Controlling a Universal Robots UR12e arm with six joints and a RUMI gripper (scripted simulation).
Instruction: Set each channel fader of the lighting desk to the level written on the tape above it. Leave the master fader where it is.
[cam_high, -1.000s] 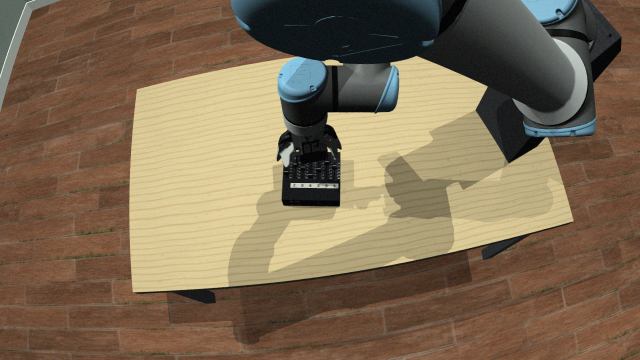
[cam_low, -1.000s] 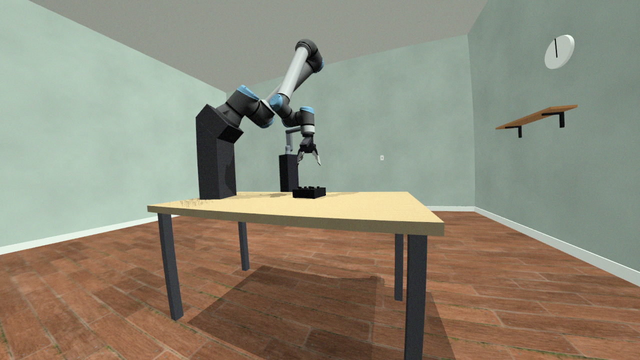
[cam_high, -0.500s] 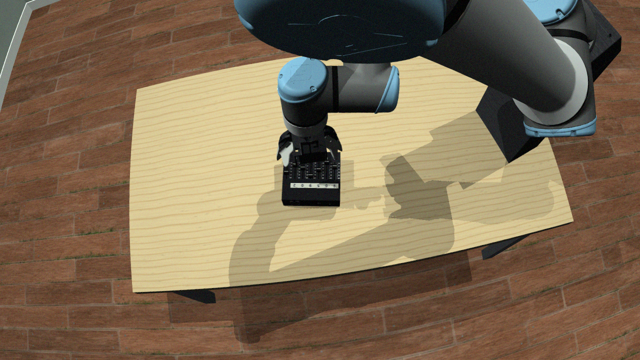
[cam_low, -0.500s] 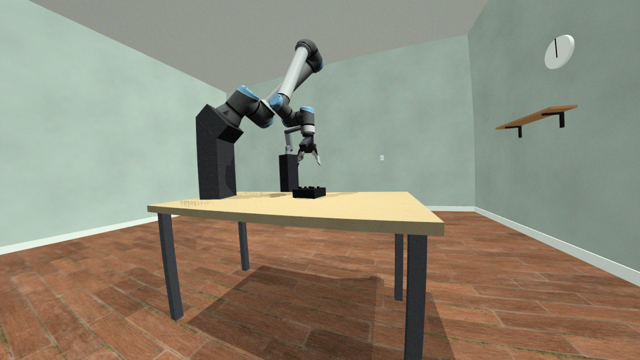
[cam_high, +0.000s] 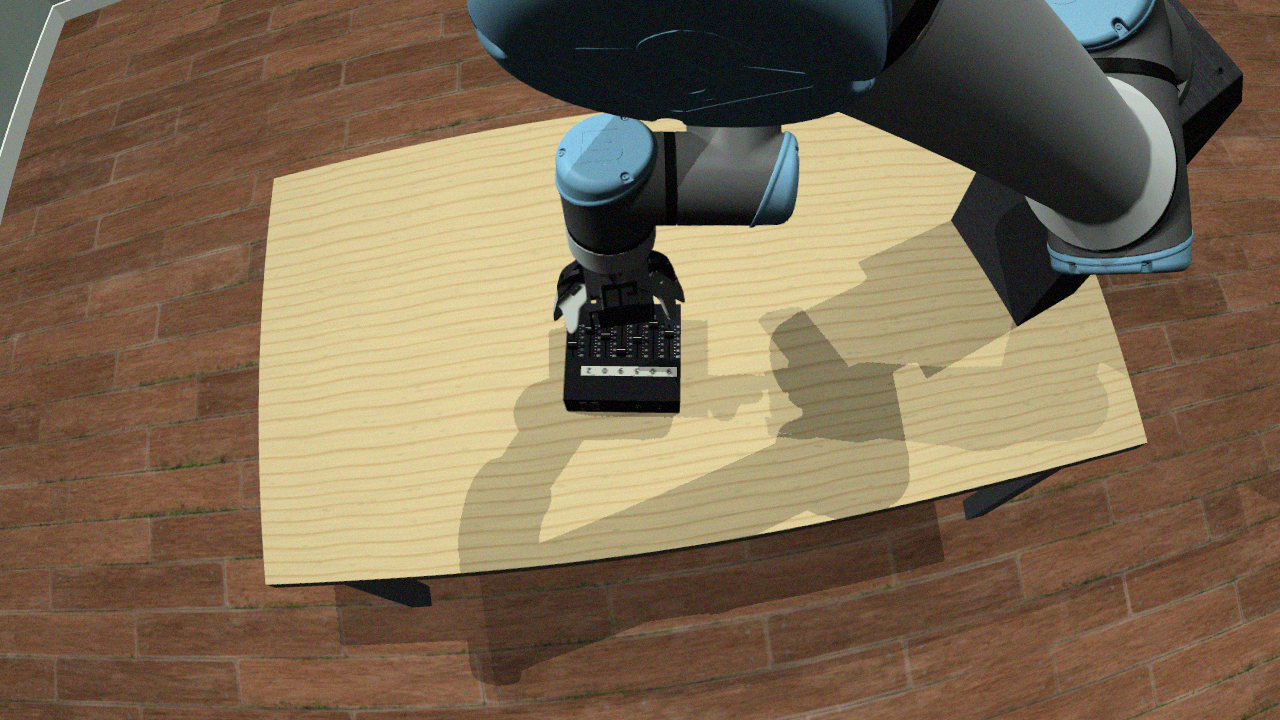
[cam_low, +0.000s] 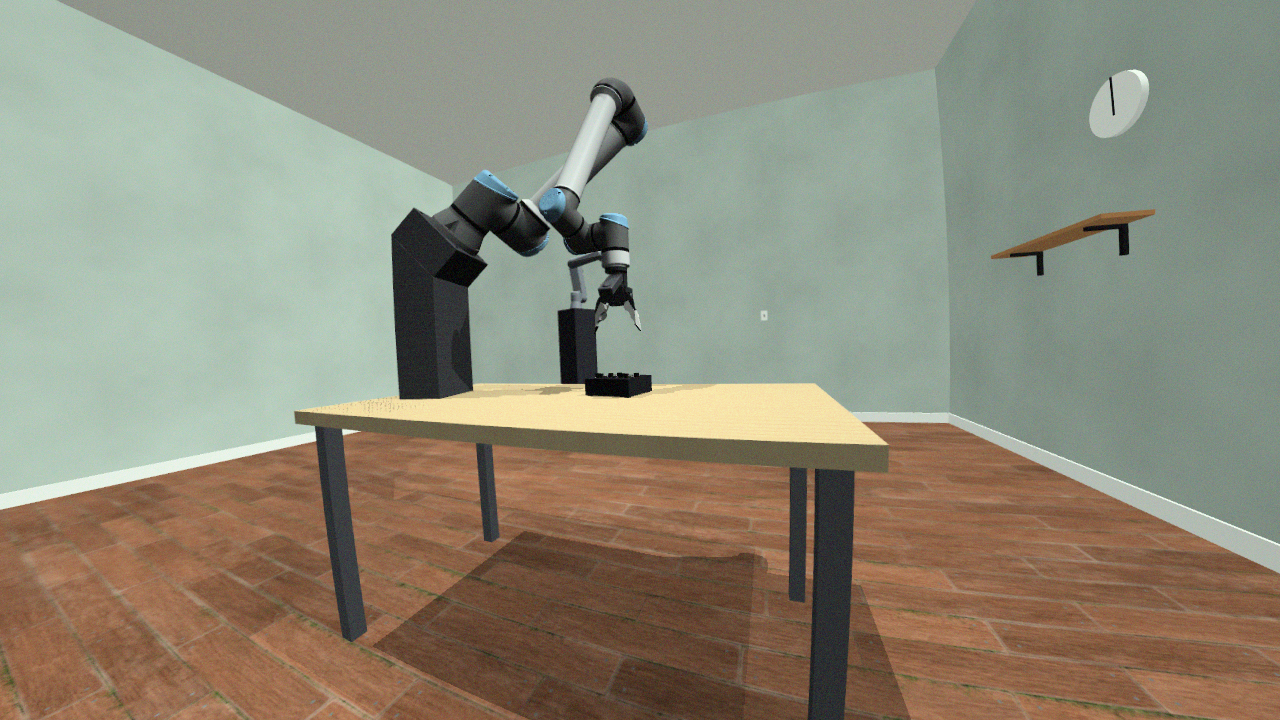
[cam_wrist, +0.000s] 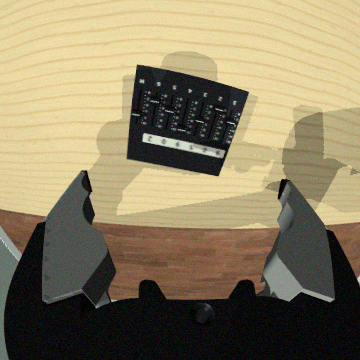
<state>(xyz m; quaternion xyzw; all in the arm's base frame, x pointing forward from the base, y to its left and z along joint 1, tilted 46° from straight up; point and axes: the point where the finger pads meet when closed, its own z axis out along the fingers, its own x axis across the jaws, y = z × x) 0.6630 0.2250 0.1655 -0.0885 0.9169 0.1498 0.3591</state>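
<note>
The black lighting desk (cam_high: 622, 394) (cam_low: 617, 385) (cam_wrist: 160, 154) lies on the table. Its white tape (cam_high: 628, 370) (cam_wrist: 184, 145) carries small upside-down digits, not all readable. In the wrist view the master fader (cam_wrist: 136, 114) is at the left, under the M. The channel fader knobs stand at differing heights: 6 (cam_wrist: 154, 101), 5 (cam_wrist: 169, 111), 4 (cam_wrist: 182, 130), 3 (cam_wrist: 200, 121), 2 (cam_wrist: 220, 109) and 1 (cam_wrist: 231, 123). My gripper (cam_high: 619, 320) (cam_low: 617, 328) (cam_wrist: 186, 176) is wide open and empty above the desk. It hides the desk's far part in the top view.
The wooden table (cam_high: 384, 358) (cam_low: 733, 420) bears my arm's dark pedestal (cam_high: 1002, 241) (cam_low: 429, 313) at one end. Another dark pedestal (cam_low: 575, 349) with a grey arm stands behind the table. A wall shelf (cam_low: 1074, 234) hangs far to the right.
</note>
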